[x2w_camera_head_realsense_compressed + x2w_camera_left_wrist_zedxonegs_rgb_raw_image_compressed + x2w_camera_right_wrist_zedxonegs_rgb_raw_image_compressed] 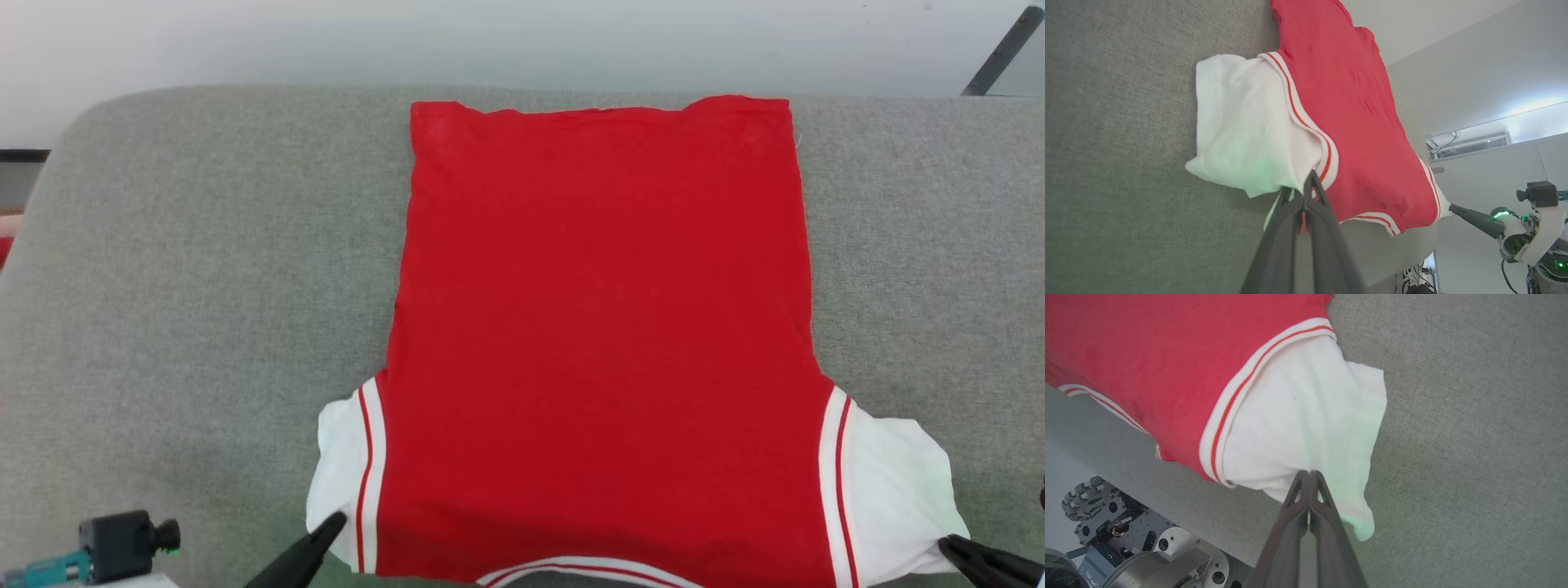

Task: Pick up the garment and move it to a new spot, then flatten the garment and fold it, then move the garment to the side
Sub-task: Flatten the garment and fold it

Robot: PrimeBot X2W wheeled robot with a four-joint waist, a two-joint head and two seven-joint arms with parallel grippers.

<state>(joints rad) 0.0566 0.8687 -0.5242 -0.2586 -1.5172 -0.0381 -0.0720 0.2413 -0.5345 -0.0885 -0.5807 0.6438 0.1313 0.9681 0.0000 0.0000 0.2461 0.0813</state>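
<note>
The garment [600, 327], a red T-shirt with white short sleeves and striped trim, lies spread flat on the grey cushion [196, 286], hem at the far side and collar toward me. My left gripper [336, 520] is shut on the near edge of the left white sleeve [1245, 134]; in the left wrist view its fingers [1310, 192] pinch the cloth by the striped seam. My right gripper [947, 545] is shut on the near edge of the right white sleeve [1306, 416], its fingers [1309, 486] closed on the fabric.
The grey cushion extends wide to the left and right of the shirt, with a pale wall [522, 41] behind it. A small black camera unit [122, 543] sits at the lower left. The robot's wheeled base [1126, 539] shows below the cushion's near edge.
</note>
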